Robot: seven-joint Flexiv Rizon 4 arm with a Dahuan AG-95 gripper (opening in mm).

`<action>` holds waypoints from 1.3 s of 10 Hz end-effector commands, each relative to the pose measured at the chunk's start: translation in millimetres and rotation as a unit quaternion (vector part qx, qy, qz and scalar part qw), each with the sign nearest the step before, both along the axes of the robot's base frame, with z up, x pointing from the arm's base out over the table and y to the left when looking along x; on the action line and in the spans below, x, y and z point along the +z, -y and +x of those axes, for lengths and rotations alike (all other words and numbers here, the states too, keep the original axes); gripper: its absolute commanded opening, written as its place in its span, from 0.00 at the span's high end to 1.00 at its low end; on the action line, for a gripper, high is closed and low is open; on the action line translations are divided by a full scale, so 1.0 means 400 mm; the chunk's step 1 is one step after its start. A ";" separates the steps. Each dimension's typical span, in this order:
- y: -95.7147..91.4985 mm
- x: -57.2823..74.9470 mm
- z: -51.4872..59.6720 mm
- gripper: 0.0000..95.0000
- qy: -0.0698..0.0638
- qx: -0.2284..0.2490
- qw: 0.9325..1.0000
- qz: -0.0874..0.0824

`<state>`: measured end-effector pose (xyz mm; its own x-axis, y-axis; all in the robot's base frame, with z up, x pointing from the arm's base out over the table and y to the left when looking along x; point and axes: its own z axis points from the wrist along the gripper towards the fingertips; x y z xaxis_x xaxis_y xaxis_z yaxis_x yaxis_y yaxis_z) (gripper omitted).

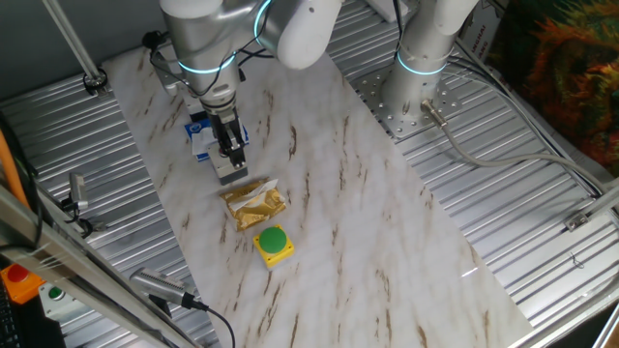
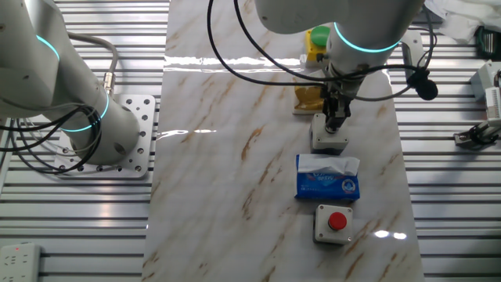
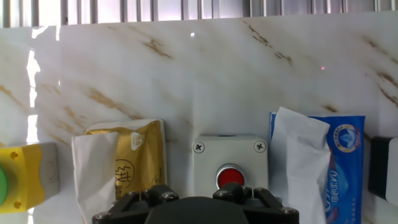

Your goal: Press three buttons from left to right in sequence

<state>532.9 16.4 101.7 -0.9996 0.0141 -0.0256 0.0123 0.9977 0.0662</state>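
Observation:
Three buttons stand in a row on the marble board. The middle grey-white box [image 2: 329, 135] has a red cap [image 3: 230, 176], and my gripper [image 2: 337, 119] stands right over it, fingertips apart and above its top. The gripper also shows in both fixed views [image 1: 232, 150], above the same box [image 1: 230, 171]. The other grey-white box with a red cap [image 2: 333, 223] sits at the near end in one fixed view. The yellow box with a green dome [image 1: 274, 244] is at the opposite end; it also shows in the hand view [image 3: 25, 177].
A blue tissue packet [image 2: 327, 178] lies between the two grey boxes. A crinkled gold packet [image 1: 256, 203] lies between the middle box and the yellow box. An orange box with a red button [image 1: 19, 280] sits off the board. A second arm's base [image 2: 102, 129] stands beside the board.

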 end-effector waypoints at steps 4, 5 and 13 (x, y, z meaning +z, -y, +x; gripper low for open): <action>0.000 0.002 -0.001 0.40 0.001 -0.005 1.000 -0.001; 0.000 0.002 -0.001 0.40 0.000 -0.004 1.000 -0.001; -0.002 0.003 0.004 0.40 -0.001 -0.008 1.000 -0.002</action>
<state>534.8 17.2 103.0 -0.9992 0.0309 -0.0233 0.0294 0.9976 0.0627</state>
